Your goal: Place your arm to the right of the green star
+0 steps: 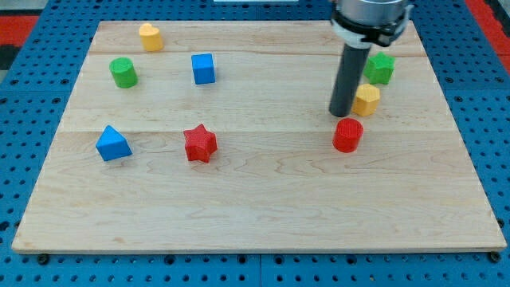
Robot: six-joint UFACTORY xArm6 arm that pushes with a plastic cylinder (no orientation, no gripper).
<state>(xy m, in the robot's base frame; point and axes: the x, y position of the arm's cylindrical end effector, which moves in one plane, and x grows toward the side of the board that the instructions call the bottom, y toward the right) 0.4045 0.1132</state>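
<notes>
The green star (380,68) lies near the board's upper right. My tip (342,114) is at the end of the dark rod, below and to the left of the green star. A yellow hexagonal block (366,100) sits just right of the tip, directly below the green star. A red cylinder (347,135) lies just below the tip.
A yellow block (151,37) lies at the upper left, a green cylinder (123,72) below it, and a blue cube (203,68) to its right. A blue triangular block (112,143) and a red star (200,143) lie at mid-left. The wooden board (255,215) rests on a blue pegboard.
</notes>
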